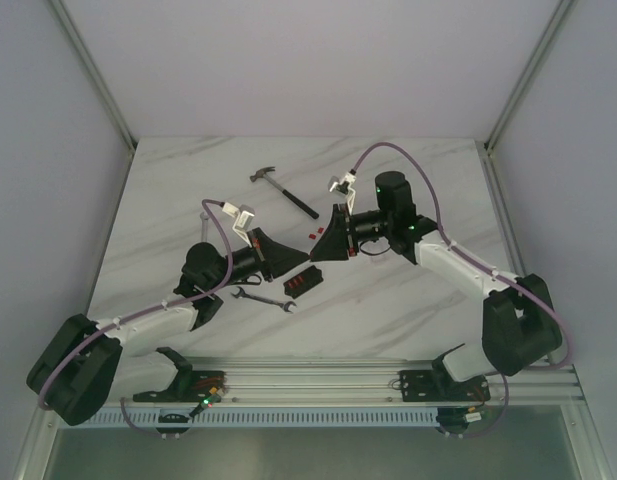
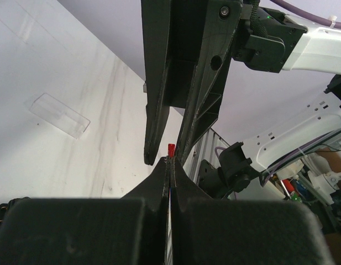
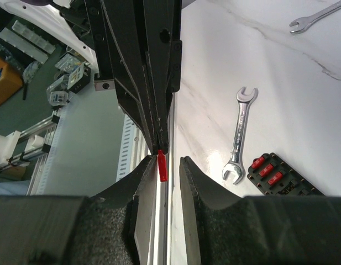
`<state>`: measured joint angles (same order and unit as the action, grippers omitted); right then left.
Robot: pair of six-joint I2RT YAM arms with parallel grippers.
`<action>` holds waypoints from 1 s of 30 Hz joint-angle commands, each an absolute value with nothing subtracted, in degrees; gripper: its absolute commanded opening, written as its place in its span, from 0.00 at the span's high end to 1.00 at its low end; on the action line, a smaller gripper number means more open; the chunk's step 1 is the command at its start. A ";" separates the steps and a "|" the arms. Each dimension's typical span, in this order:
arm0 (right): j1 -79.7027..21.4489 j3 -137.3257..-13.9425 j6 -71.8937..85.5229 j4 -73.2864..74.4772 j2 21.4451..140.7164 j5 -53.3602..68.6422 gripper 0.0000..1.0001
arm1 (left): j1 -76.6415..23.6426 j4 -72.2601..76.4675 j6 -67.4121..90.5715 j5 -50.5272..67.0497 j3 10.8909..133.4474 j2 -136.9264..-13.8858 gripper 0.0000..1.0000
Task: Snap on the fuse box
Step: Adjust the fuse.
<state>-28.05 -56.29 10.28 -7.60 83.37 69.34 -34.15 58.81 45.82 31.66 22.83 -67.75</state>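
The black fuse box [image 1: 304, 281] with red fuses in its top lies on the marble table under the two grippers; it also shows in the right wrist view [image 3: 281, 178]. My left gripper [image 1: 291, 256] is shut on a small red fuse [image 2: 171, 149] that sticks out past its tips [image 2: 170, 159]. My right gripper [image 1: 324, 246] faces it tip to tip and is open. In the right wrist view, the fuse [image 3: 162, 166] hangs between the right gripper's fingertips [image 3: 169, 164], close to the left one; I cannot tell whether it touches.
A wrench [image 1: 265, 298] lies just left of the fuse box and shows in the right wrist view [image 3: 241, 134], with a second wrench [image 3: 318, 13] farther off. A hammer [image 1: 284, 190] lies behind. Tiny loose red pieces [image 1: 313, 232] lie near the right gripper. A clear plastic lid [image 2: 59, 115] lies on the table.
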 commanded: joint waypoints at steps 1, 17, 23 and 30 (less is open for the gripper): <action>-27.57 -55.31 11.25 -10.63 81.46 68.60 0.69 | -34.41 60.67 45.77 31.45 22.53 -67.41 1.00; -27.09 -54.36 12.30 -11.59 81.41 70.04 0.86 | -34.29 60.64 46.17 30.67 22.41 -67.55 1.00; -27.07 -54.96 10.16 -7.97 81.05 67.50 1.00 | -34.16 56.92 45.59 29.48 22.91 -67.68 1.00; -27.53 -56.21 8.02 -0.61 81.47 59.11 1.00 | -33.14 42.29 42.28 23.68 23.05 -64.89 0.87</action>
